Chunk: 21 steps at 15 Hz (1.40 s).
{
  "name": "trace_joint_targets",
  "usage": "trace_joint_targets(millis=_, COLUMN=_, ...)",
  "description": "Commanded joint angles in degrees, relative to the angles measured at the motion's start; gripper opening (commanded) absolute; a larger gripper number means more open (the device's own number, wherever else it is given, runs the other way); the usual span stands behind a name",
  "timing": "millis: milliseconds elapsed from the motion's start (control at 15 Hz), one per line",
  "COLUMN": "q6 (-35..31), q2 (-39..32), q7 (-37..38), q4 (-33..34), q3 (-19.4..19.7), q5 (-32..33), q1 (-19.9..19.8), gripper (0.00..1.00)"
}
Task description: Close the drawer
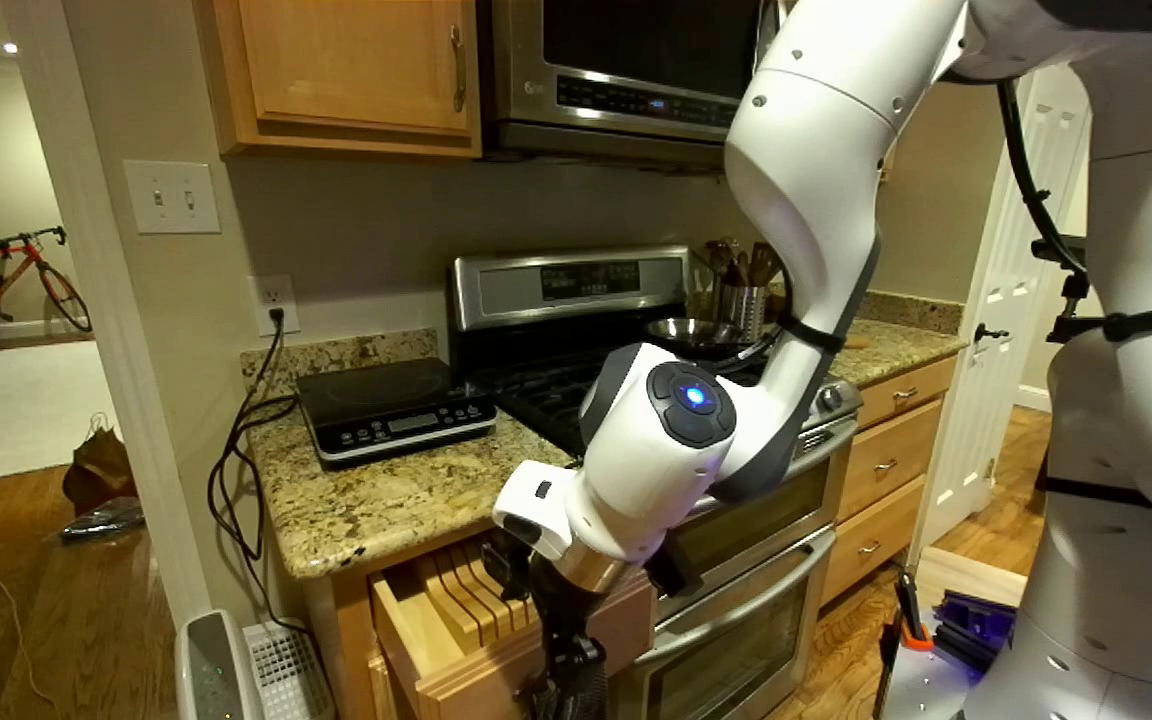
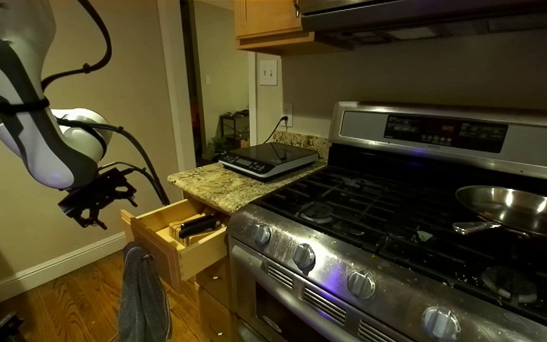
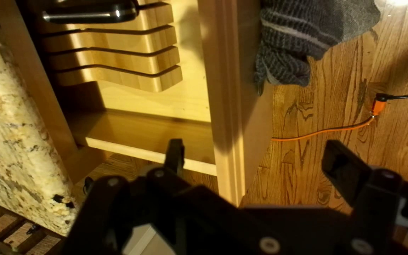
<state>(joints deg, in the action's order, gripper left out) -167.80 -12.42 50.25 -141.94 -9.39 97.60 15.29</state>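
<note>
One drawer stands pulled out from under the counter, and we have a single arm, so no choice of hand arises. Its front panel runs its long way crosswise to the slide, which in the wrist view goes leftward, toward the counter. What the coming move turns on, we judge, is which side of that panel our gripper meets. Its fingers stand well apart, with nothing held. Seen from the wrist, one lies across the drawer's side wall and the other over the floor, the panel passing between them in that view; how far beneath it sits we cannot tell. In an exterior view the gripper hangs near the panel's end farther from the stove, and we see no touch. So the drawer's body lies counterward of the panel, and the outer finger, brought lower if need be, looks to us the one to bear on the panel's outer face. A towel hangs down that face, nearer the stove than our gripper; we would keep off it, lest it slip or snag. Pushing from one end may also twist the drawer in its runners, so we would favour contact nearer the middle. The knife block inside should ride in with it, though we have not measured its clearance.
</note>
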Motion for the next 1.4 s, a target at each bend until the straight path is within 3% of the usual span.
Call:
trace_joint_targets(millis=0, q6=0.0, q2=0.0, q7=0.0, q4=0.0, q3=0.0, q5=0.0, q1=0.0, gripper=1.0)
trace_joint_targets(millis=267, q6=-0.1, q2=0.3, q7=-0.1, q4=-0.3, q3=-0.1, q5=-0.4, q1=0.0, gripper=1.0)
trace_joint_targets(millis=667, q6=0.9, q2=4.3, q7=-1.1, q4=-3.3, q3=-1.5, q5=-6.2, q1=1.0, gripper=1.0)
trace_joint_targets(millis=1000, q6=5.0, q2=7.1, q7=-2.4, q4=-7.0, q3=-3.7, q5=-16.9, q1=1.4, gripper=1.0)
trace_joint_targets(millis=1333, q6=4.4, q2=8.6, q7=-4.7, q4=-10.1, q3=-5.9, q5=-27.0, q1=0.8, gripper=1.0)
